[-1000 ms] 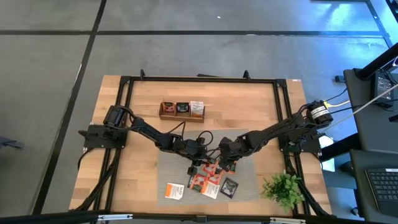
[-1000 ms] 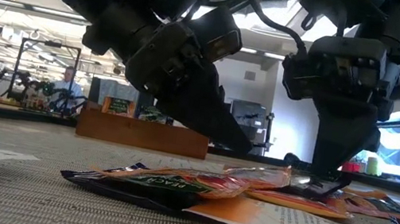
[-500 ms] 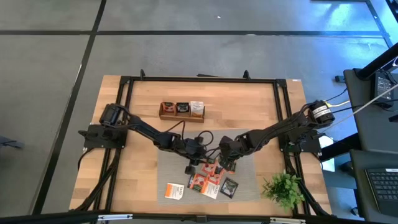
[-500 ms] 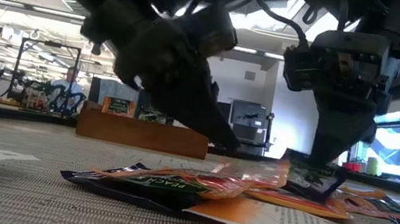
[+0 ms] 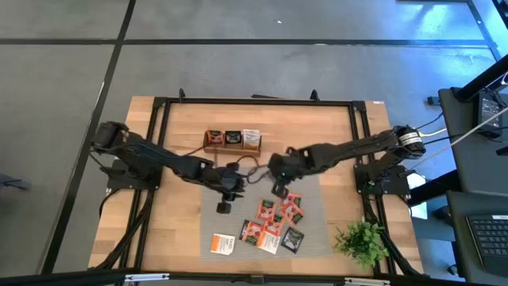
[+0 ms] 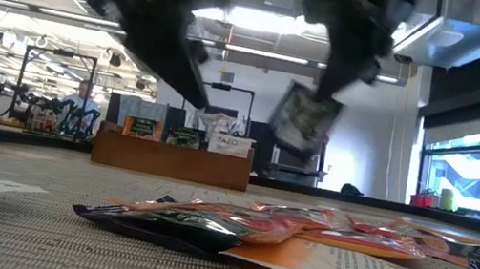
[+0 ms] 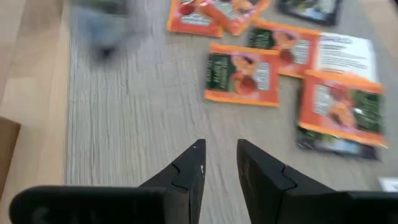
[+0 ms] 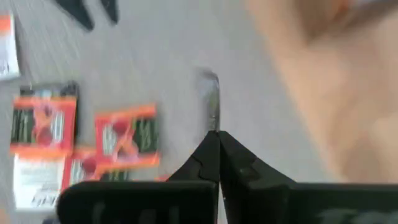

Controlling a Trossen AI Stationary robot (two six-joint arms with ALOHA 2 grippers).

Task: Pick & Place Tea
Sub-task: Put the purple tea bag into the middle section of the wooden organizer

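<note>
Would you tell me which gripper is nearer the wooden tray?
Right. The right gripper, holding a sachet, hangs over the mat, still short of the wooden tray; the left gripper is farther.

The table (image 5: 175,230) is pale wood with a smooth, lightly grained finish. A grey woven mat (image 5: 230,218) lies on it, matt and ribbed, its coarse weave clear in the low view. The tea sachets (image 5: 274,222) look like glossy foil or coated paper, crinkled at the edges and catching light. The tray (image 5: 231,148) is brown wood, matt. Both grippers' fingers (image 7: 186,177) are matt black plastic. The frame (image 5: 254,102) around the table is black metal.
</note>
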